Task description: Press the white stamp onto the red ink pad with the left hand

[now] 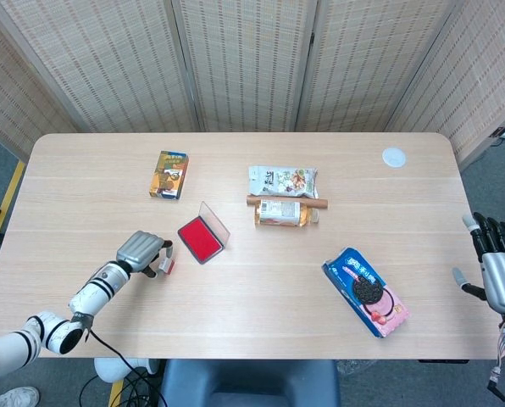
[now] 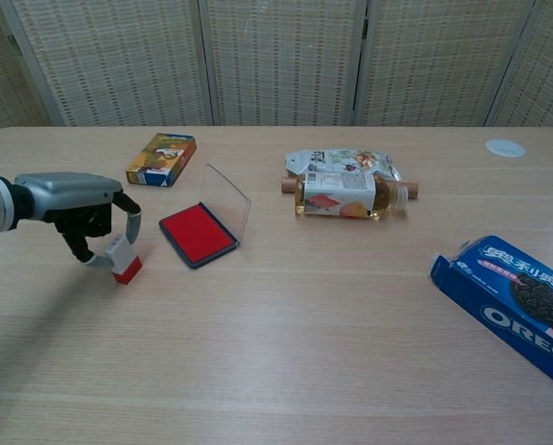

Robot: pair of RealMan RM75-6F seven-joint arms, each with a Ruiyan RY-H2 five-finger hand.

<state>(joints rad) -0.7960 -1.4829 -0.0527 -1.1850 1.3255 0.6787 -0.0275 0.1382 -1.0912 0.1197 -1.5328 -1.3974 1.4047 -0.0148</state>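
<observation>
The white stamp [image 2: 123, 257] with its red base leans slightly on the table, just left of the open red ink pad [image 2: 196, 234]. My left hand [image 2: 77, 206] is over it, with a finger on its top and the thumb against its left side, so it pinches the stamp. The head view shows the left hand [image 1: 139, 251] with its fingertips at the stamp [image 1: 166, 264], beside the ink pad [image 1: 200, 240]. The pad's clear lid stands up at its far edge. My right hand [image 1: 498, 264] hangs off the table's right edge with fingers apart, holding nothing.
A yellow box [image 2: 161, 158] lies behind the pad. A snack bag [image 2: 343, 163] and a lying bottle [image 2: 346, 197] sit mid-table. A blue Oreo box [image 2: 518, 301] is at the right front, a white disc [image 2: 506, 147] at the far right corner.
</observation>
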